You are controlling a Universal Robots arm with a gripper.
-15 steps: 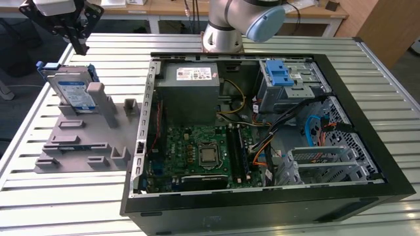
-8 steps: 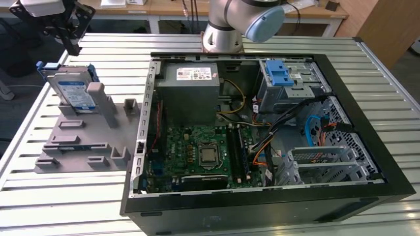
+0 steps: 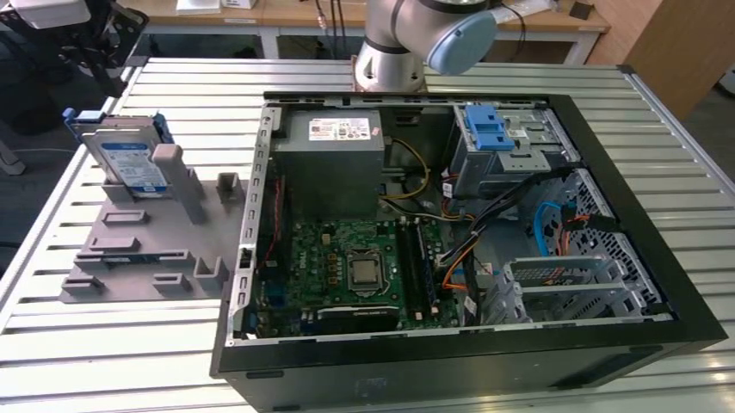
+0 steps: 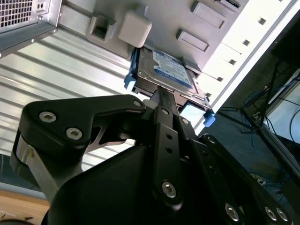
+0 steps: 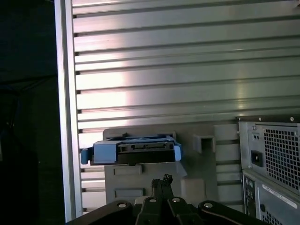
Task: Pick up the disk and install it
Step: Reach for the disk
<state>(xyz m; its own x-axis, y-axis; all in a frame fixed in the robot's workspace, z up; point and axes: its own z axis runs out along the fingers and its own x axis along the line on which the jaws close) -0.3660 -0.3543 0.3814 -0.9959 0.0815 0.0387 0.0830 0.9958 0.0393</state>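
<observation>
The flat rectangular silver-grey hard disk with a blue-and-white label and blue plastic rails point(image 3: 124, 157) stands on edge in a slot of a grey plastic holder point(image 3: 150, 254). The holder lies on the slatted aluminium table point(image 3: 115, 344), on the exterior view's left of the open black desktop computer case point(image 3: 460, 366). In both wrist views the black gripper point(image 5: 161, 180) point(image 4: 160, 92) points towards the disk point(image 5: 133, 151) point(image 4: 171, 70) but is clearly apart from it. Its fingers are drawn together at the tips and nothing is held between them. The disk looks like a rigid metal body, probably dense for its size, with smooth faces that could slip under a light pinch, and it is likely sensitive to knocks. The blue rails look thinner and may flex, so they seem a poor place to squeeze. The safer hold is probably across the two broad faces at the exposed upper part, clear of the dark connector strip on the edge seen in the first wrist view.
</observation>
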